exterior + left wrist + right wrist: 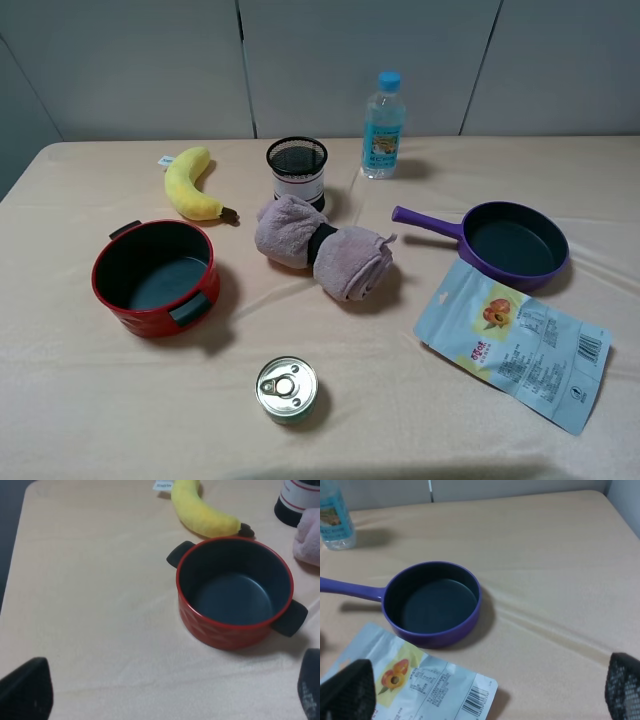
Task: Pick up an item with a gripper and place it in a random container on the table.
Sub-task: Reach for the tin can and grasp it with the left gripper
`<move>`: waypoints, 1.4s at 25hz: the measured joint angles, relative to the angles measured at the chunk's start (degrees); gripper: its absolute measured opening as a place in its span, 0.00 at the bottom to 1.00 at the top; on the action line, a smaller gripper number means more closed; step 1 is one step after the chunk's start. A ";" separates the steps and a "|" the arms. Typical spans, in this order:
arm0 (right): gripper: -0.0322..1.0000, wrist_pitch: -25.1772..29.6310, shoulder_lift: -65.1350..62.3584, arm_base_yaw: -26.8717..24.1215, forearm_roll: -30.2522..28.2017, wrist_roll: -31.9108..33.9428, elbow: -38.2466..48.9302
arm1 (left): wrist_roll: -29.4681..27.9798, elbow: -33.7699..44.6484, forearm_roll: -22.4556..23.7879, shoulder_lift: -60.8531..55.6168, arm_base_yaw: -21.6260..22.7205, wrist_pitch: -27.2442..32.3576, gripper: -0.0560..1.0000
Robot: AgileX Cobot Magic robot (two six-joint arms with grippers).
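The small tin can [287, 389] with a silver pull-ring lid stands upright near the table's front middle. The round red pot [155, 277] with a dark grey inside and black handles sits at the left, empty; it also shows in the left wrist view [234, 592]. Neither arm shows in the exterior high view. My left gripper [165, 692] is open, its black fingertips [25, 690] wide apart above bare table, short of the pot. My right gripper [485, 690] is open, its fingertips [347, 692] wide apart above the snack pouch and table. Both are empty.
A plush banana [190, 183], a black mesh cup [297, 171] and a water bottle [383, 125] stand at the back. A rolled mauve towel [325, 247] lies in the middle. A purple frying pan [512, 243] and a snack pouch [515, 342] lie at the right.
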 joint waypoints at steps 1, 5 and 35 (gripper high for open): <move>0.70 0.00 0.00 0.00 0.00 0.00 0.00 | 0.00 0.00 0.00 0.00 0.00 0.00 1.00; 0.70 0.00 0.00 0.00 0.00 0.00 0.00 | 0.00 0.00 -0.05 0.00 0.00 0.00 1.00; 0.70 0.00 0.00 0.00 0.00 0.00 0.00 | 13.14 -13.94 -9.59 53.29 -8.78 -3.92 0.99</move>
